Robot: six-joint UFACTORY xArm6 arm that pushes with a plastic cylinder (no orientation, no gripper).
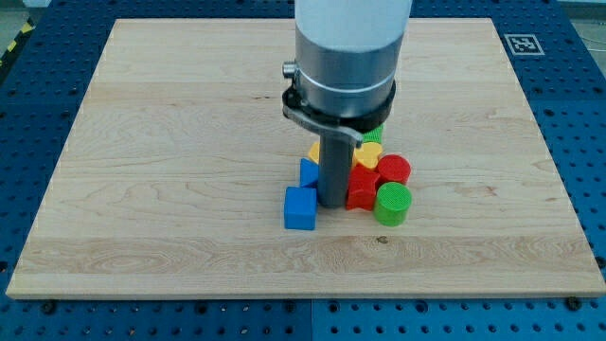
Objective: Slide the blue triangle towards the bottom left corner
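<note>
— Near the board's [142, 142] middle, where do we have my tip [332, 204]?

— We have it down among the cluster, touching the blue triangle [309, 172] on the triangle's right. No jaws here, just a bare rod holding nothing.

— And around it?

— We see 1 blue cube [300, 208] just near-left of the tip, 1 red block [361, 190] and 1 red cylinder [394, 170] to its right, 1 green cylinder [392, 203] nearer, and a yellow block [367, 154] behind.
</note>
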